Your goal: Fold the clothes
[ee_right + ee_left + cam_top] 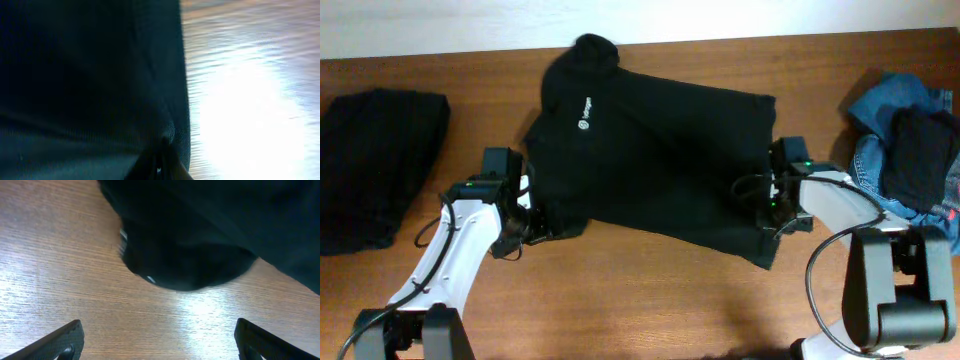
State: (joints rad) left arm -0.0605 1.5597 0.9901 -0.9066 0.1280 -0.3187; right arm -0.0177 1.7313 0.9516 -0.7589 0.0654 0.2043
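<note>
- Brown wood-grain desk (650, 300) fills my overhead view, and glare bounces off the grain in both wrist cameras.
- At the centre of it lies the black T-shirt (650, 160). It is spread mostly flat but skewed, with the neck end towards 9 o'clock and the hem (767, 170) towards 3 o'clock.
- A small white logo (583, 125) shows on the chest, up near 10 o'clock of the shirt.
- My right tool (778, 205) sits at the shirt's 4 o'clock edge with its jaws together, clamped on the fabric there.
- On the right wrist camera, dark cloth covers the left side of the frame. Its edge runs down into the pinch at 6 o'clock. The picture is blurred, so I can make out little more.
- My left tool (525, 225) is at the shirt's 8 o'clock, just beside the sleeve (185, 265). Its jaws stand wide apart and hold nothing.
- On the left wrist camera, the two fingers (60, 340) sit in the lower corners with bare wood between them. The rounded sleeve end lies ahead at 12 o'clock, clear of both.
- Out at 9 o'clock, well apart from the shirt, a folded black garment (375, 165) rests near the desk's left edge.
- Out at 3 o'clock, a blue denim piece (880, 105) is bunched at the right edge, and a crumpled black piece (920, 155) lies on top of it.
- The right arm's base stands just below that pile, at about 5 o'clock of the view.
</note>
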